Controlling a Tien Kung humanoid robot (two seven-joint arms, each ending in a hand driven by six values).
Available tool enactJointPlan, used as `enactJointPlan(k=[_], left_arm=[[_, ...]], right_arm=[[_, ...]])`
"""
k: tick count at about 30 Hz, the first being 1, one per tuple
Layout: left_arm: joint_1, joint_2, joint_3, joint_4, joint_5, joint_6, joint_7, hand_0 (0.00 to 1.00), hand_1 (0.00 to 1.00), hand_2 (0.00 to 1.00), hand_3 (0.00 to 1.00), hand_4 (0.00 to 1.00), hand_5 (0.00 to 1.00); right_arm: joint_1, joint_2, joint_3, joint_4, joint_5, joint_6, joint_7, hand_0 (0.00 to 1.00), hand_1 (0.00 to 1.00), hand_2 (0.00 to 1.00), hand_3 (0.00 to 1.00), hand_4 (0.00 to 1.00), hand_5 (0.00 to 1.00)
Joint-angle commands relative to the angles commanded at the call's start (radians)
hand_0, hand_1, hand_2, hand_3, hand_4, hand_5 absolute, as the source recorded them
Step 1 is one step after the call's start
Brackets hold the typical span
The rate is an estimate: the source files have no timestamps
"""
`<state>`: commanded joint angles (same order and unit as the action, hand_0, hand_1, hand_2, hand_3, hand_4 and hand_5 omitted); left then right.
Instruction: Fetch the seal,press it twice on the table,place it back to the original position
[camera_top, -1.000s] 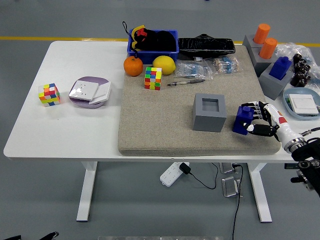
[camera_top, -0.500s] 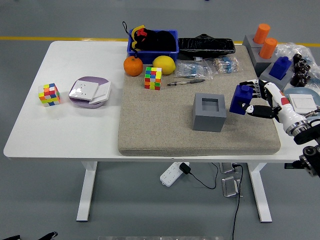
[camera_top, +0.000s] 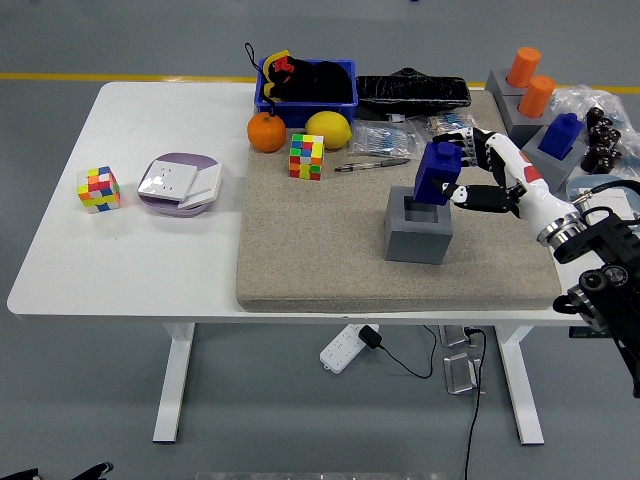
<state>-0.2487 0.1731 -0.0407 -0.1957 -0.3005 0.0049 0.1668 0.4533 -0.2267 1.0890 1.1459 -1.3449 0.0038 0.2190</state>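
- Fingers (camera_top: 468, 196) of the right hand (camera_top: 478, 172) are wrapped round the blue seal (camera_top: 436, 172), thumb on its near side, others behind it; firm grip as far as the view shows.
- Seal is tilted a bit, its lower end right at the mouth of the grey holder block (camera_top: 418, 224), approx. over the square recess; can't tell if the base is already inside or just above.
- Holder sits on the beige felt mat (camera_top: 330, 250), near the middle-right; no stamp marks visible on mat or table (camera_top: 130, 270).
- Judgement: this looks like the put-back stage, i.e. pressing likely done. Left to do: seat the seal upright in the recess, let go, pull the arm away.
- Left arm: only fingertips in view, at the bottom left edge.
- Other bits (Rubik's cube (camera_top: 306, 157), orange (camera_top: 266, 132), lemon (camera_top: 328, 130)) lie well apart from the action.
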Motion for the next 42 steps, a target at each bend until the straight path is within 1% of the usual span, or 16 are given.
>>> enactJointPlan(k=[8, 13, 23, 42], left_arm=[[-0.003, 0.003, -0.014, 0.000, 0.021, 0.000, 0.006, 0.812, 0.785, 0.761, 0.799, 0.680, 0.427], [-0.005, 0.005, -0.015, -0.001, 0.024, 0.000, 0.007, 0.812, 0.784, 0.761, 0.799, 0.680, 0.427], [-0.003, 0.003, -0.009, -0.001, 0.017, 0.000, 0.004, 0.812, 0.784, 0.761, 0.800, 0.680, 0.427], [-0.004, -0.003, 0.001, 0.000, 0.000, -0.003, -0.001, 0.812, 0.786, 0.761, 0.799, 0.680, 0.426]], right_arm=[[0.045, 0.006, -0.065, -0.051, 0.023, -0.001, 0.007, 0.582, 0.460, 0.460, 0.496, 0.684, 0.002], [0.072, -0.004, -0.103, -0.090, 0.037, -0.001, 0.013, 0.582, 0.459, 0.460, 0.493, 0.686, 0.002], [0.089, -0.008, -0.113, -0.138, 0.039, -0.001, 0.018, 0.582, 0.458, 0.461, 0.493, 0.686, 0.002], [0.086, -0.010, -0.111, -0.162, 0.041, -0.001, 0.019, 0.582, 0.458, 0.458, 0.495, 0.688, 0.002]])
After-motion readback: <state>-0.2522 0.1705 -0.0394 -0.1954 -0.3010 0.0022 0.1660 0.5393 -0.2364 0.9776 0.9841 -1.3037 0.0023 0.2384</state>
